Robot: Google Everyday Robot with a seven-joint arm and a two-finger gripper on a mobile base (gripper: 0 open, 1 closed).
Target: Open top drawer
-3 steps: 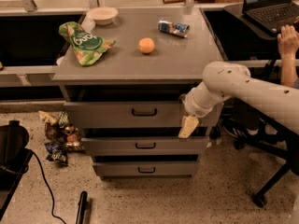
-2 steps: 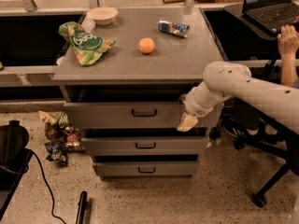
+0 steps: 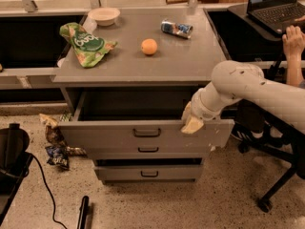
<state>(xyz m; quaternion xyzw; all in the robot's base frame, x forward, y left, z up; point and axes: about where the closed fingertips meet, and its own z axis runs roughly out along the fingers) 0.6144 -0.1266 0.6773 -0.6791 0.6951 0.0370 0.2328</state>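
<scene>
Camera view: hand (image 3: 193, 120) on the top edge of the top drawer (image 3: 105, 136), right of its black handle (image 3: 147, 132); grip state cannot be told. Drawer stands pulled out under the desk (image 3: 190, 66); interior dark. Desk carries orange (image 3: 149, 46), green bag (image 3: 88, 43), bowl (image 3: 104, 15), can (image 3: 176, 28).

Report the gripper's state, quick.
Gripper: at the upper right edge of the top drawer, which stands pulled out; open or shut cannot be told.
</scene>
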